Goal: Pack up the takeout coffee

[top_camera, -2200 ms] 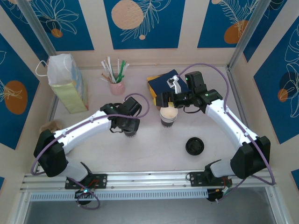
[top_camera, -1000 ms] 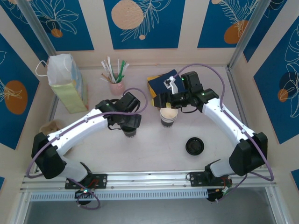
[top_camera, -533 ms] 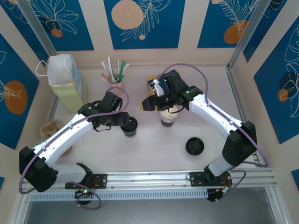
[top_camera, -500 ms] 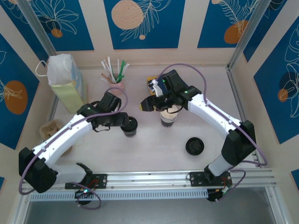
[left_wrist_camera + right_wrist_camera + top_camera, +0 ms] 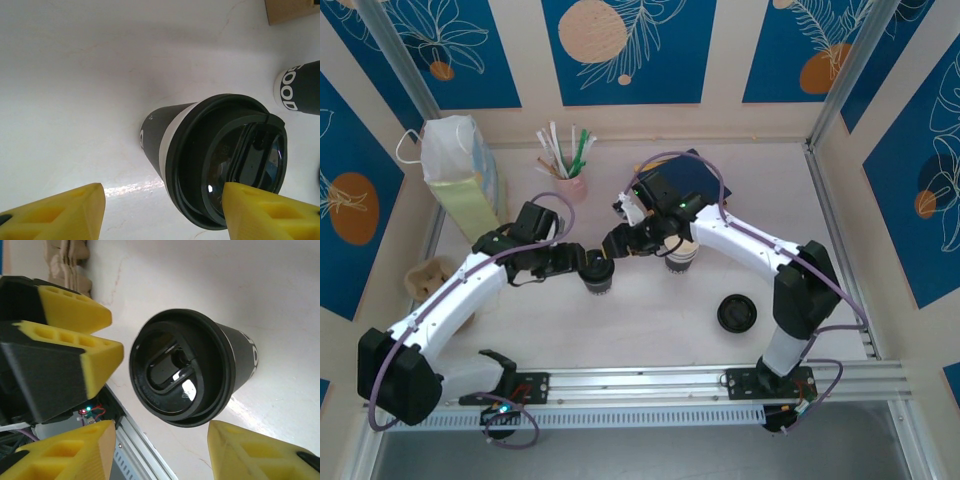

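Note:
The takeout coffee, a dark cup with a round black lid, stands upright at the table's middle left. My left gripper reaches it from the left. In the left wrist view the takeout coffee sits between the yellow fingers; the right one is at the lid's rim, the left one well clear. My right gripper comes in from the upper right. In the right wrist view its fingers stand apart on either side below the takeout coffee. Both grippers are open.
A lidless striped cup stands just right of the coffee, under the right arm. A loose black lid lies front right. A paper bag, a pink cup of straws, a dark blue stack and a cardboard carrier sit around.
The right gripper has swung left from above the striped cup to the lidded cup. The left gripper has shifted to the cup's left side. Both pairs of jaws have narrowed.

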